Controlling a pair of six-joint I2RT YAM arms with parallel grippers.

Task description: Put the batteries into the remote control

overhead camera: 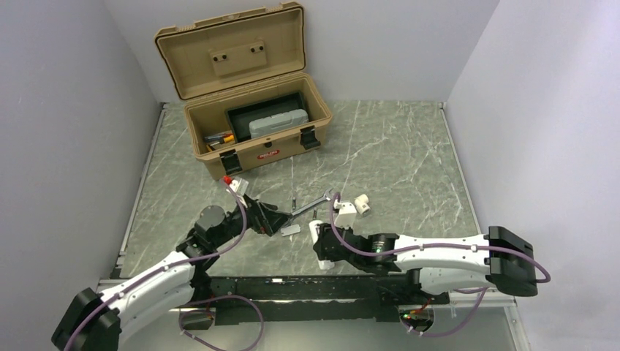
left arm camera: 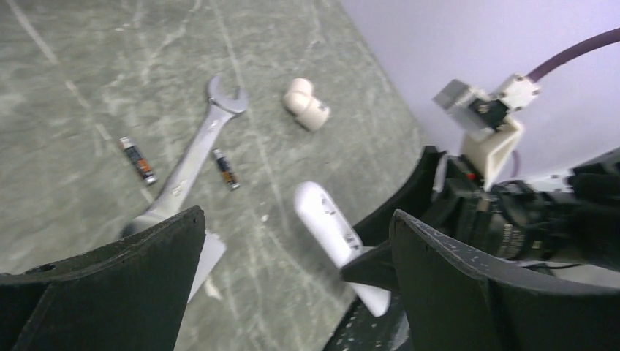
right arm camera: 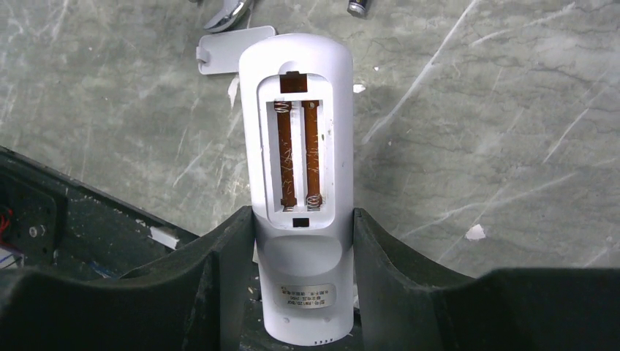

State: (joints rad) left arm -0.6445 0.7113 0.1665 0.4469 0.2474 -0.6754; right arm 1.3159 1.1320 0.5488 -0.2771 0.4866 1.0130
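Right end effector [right arm camera: 303,213] clamped around remote control [right arm camera: 303,256] sides

Two batteries [left arm camera: 137,160] [left arm camera: 226,169], one remote [right arm camera: 298,183], one wrench [left arm camera: 191,157]

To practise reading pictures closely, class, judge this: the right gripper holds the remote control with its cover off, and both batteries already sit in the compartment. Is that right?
One part is wrong. The right gripper holds the remote control with its cover off, but the compartment is empty: nothing sits in it. The right wrist view shows this.
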